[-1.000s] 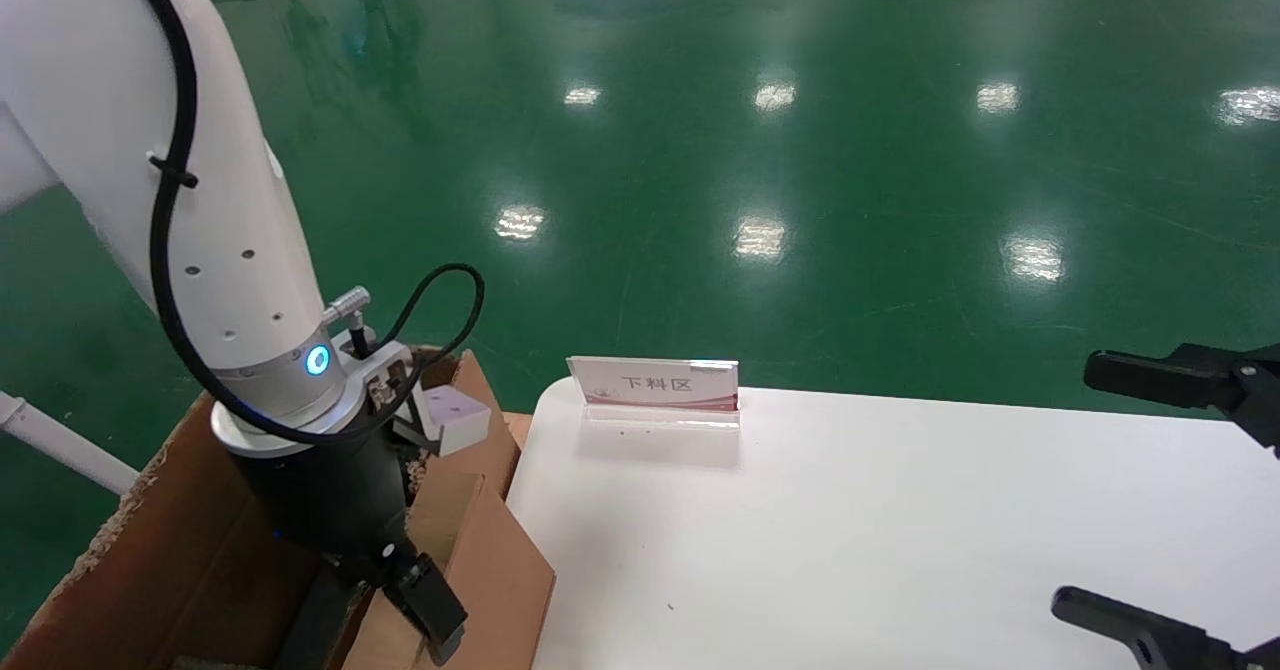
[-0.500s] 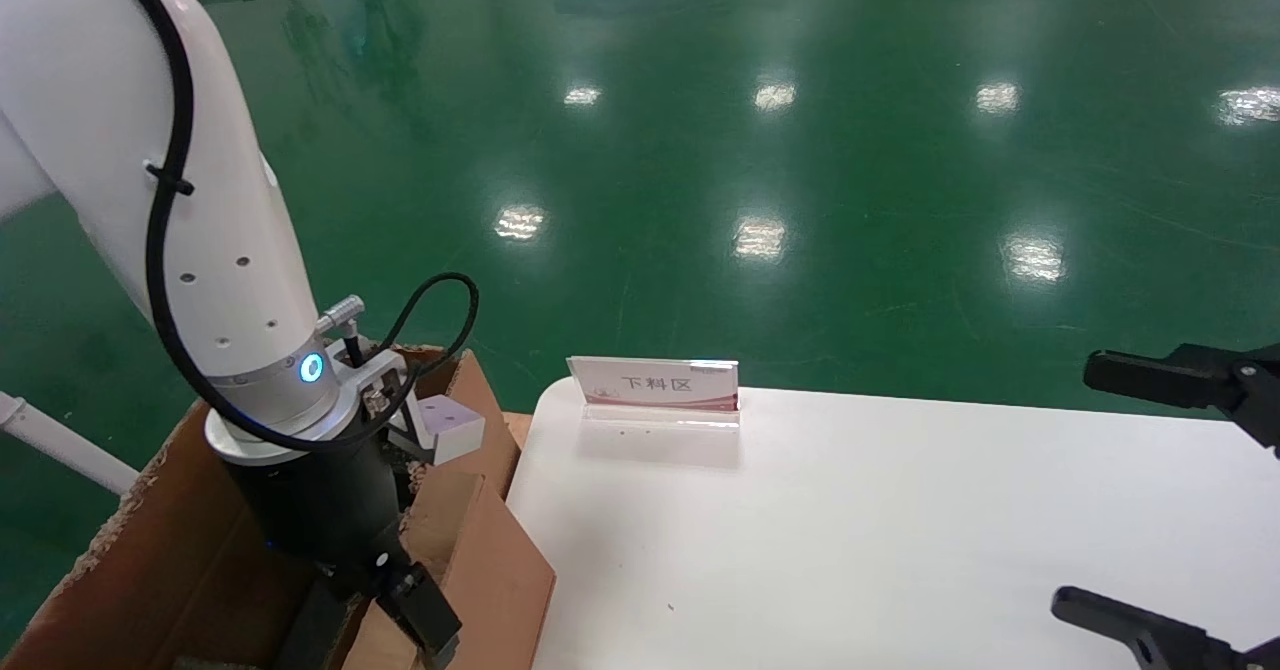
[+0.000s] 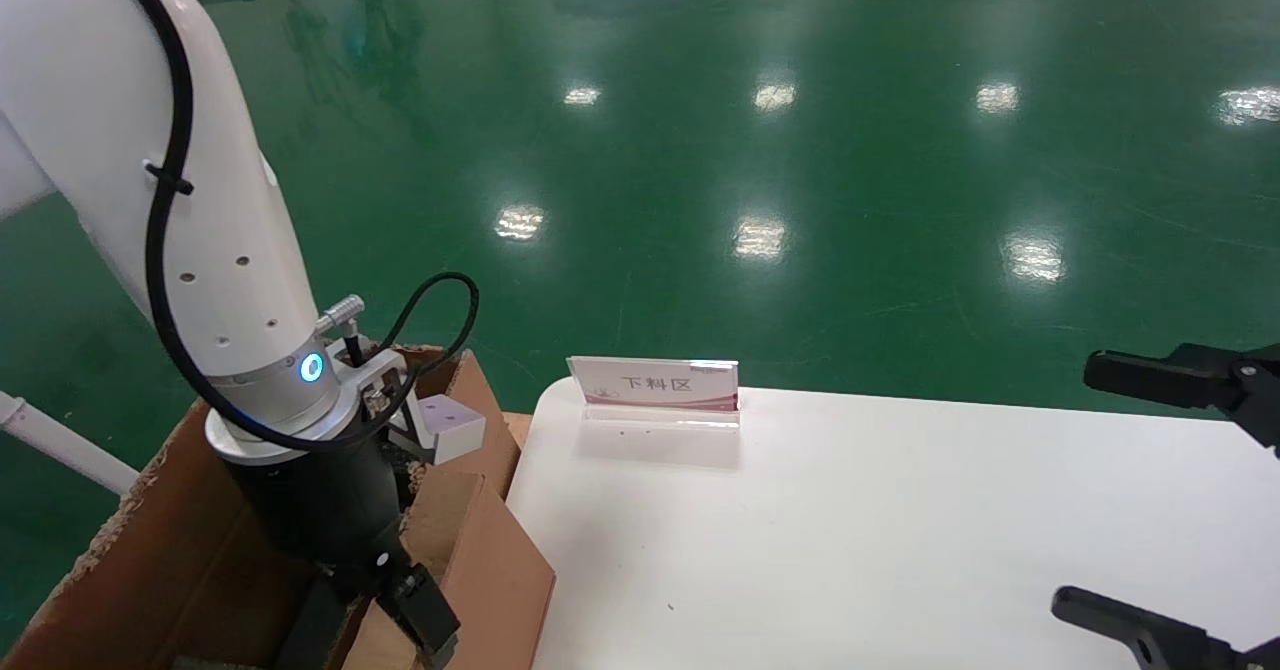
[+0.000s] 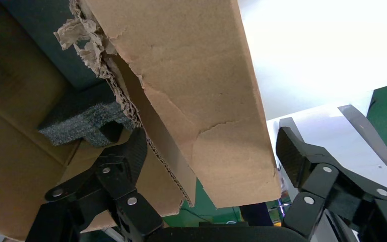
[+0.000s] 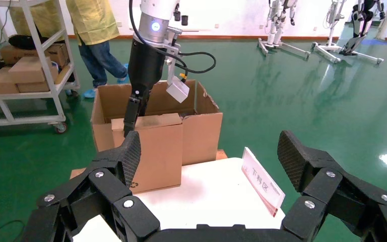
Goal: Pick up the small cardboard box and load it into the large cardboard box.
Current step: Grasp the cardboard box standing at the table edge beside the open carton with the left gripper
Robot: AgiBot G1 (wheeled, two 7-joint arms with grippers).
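Inside large cardboard box (image 3: 180, 550): left end effector (image 4: 211, 151) astride flap edge.

Lg box (image 3: 170, 550) mouth crowded w/ small box (image 3: 470, 560); white table (image 3: 900, 530) wide open.

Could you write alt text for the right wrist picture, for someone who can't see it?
The left gripper reaches down into a large cardboard box, straddling a small cardboard box in front. The open right gripper frames the foreground, above a white table.

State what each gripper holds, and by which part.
Nothing is held. The open left gripper straddles the small cardboard box at its top edge without clamping it; the right gripper is empty.
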